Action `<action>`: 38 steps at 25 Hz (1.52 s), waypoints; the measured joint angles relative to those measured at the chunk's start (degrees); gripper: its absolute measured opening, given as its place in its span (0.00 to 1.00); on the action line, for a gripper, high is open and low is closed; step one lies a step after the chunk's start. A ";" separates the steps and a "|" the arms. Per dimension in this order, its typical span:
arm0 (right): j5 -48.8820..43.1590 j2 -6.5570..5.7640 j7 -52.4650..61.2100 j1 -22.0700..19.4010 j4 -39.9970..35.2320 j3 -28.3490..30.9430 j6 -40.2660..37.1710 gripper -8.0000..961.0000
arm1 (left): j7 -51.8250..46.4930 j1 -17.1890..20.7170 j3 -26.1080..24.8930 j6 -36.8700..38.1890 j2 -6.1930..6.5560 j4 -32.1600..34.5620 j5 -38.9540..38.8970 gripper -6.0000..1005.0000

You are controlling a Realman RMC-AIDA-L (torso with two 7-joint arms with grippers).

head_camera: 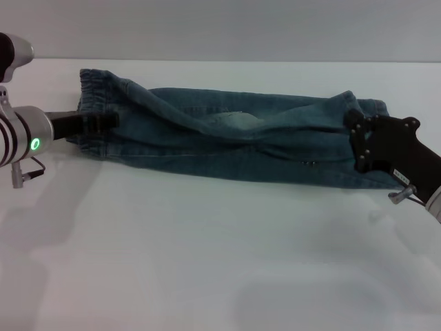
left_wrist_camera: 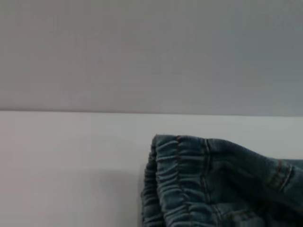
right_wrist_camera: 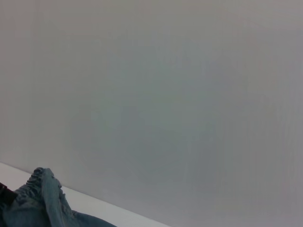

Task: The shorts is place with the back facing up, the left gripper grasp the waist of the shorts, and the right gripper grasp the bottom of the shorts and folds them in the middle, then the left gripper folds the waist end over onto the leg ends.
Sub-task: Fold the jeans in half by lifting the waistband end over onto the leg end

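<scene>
The shorts [head_camera: 227, 141] are lying across the far part of the white table [head_camera: 207, 262], folded lengthwise into a long, narrow band of faded blue denim that is running from the robot's left to its right. The cloth is rumpling into soft ridges along the fold, with a paler worn patch showing near the middle. The waist [head_camera: 93, 89], gathered and crinkled with elastic, is sitting at the left end; in the left wrist view the same ruffled band [left_wrist_camera: 180, 179] is resting on the table with orange stitching visible. The bottom [head_camera: 368, 110] is lying at the right end. The left gripper [head_camera: 103, 122] is reaching in level from the left, its black fingers pinching closed on the waist edge, a green ring glowing on its wrist. The right gripper [head_camera: 358, 141] is sitting over the right end, touching the denim, but whether its fingers are clamping the cloth or standing apart I cannot tell, since its black body is hiding them. No containers are showing on the table.
</scene>
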 joint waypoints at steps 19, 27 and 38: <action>-0.46 -0.18 1.67 0.32 -0.10 -0.04 0.21 0.01 | 0.02 -0.35 -2.22 -0.51 -0.02 1.66 2.88 0.74; -0.49 -0.30 2.45 0.31 -0.14 0.29 0.15 0.01 | 0.13 -2.08 -2.23 -0.53 0.00 4.42 3.43 0.73; -0.67 -0.42 3.17 0.48 -0.13 0.50 0.05 0.01 | 0.14 -4.11 -2.22 -0.62 0.00 6.85 3.58 0.73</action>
